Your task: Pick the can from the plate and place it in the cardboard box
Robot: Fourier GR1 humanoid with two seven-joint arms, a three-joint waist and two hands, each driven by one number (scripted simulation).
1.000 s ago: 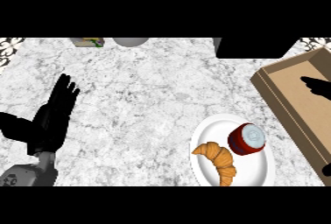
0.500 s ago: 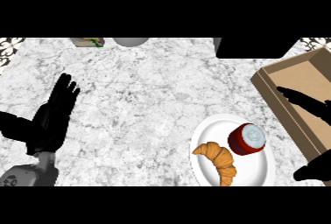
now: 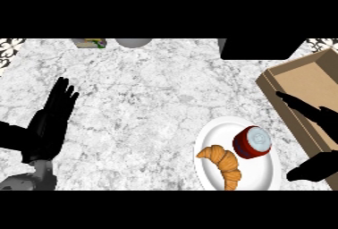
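A dark red can with a pale lid lies on the white plate at the lower right, next to a croissant. The cardboard box stands open at the right edge, just right of the plate. My right hand comes in from the right with straight fingers stretched over the box's near wall, a little right of the can and not touching it. Its thumb shows below, beside the plate's rim. My left hand rests open at the left, fingers up.
A black appliance sits at the top right behind the box. At the top edge are a grey bowl and a small packet. Patterned tiles show in both top corners.
My right hand has come further into view from the right edge, moving left over the box wall toward the can. The left hand has shifted slightly; the can and plate have not moved.
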